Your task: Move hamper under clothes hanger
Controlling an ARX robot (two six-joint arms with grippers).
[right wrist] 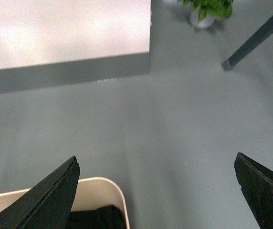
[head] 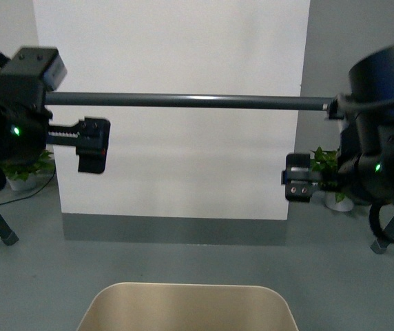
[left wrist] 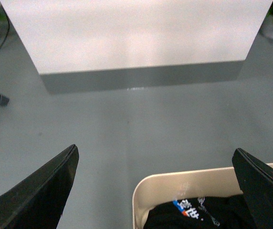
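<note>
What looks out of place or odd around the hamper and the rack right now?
Nothing looks spilled or damaged. The hamper sits upright on the floor, short of the clothes hanger, with dark clothing inside. Both the left pincer and right pincer hang open above it, holding nothing.

Beige hamper (left wrist: 143, 191), dark clothes (left wrist: 198, 214) inside

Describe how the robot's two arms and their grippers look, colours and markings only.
Both arms are matte black with bulky rounded housings, each showing a small green light. The left arm carries a grey boxy camera on top and a toothed rail leading to its black gripper, which has a small red mark. The right gripper has a black plate with two screws. In the wrist views, the fingers are black, tapered wedges.
</note>
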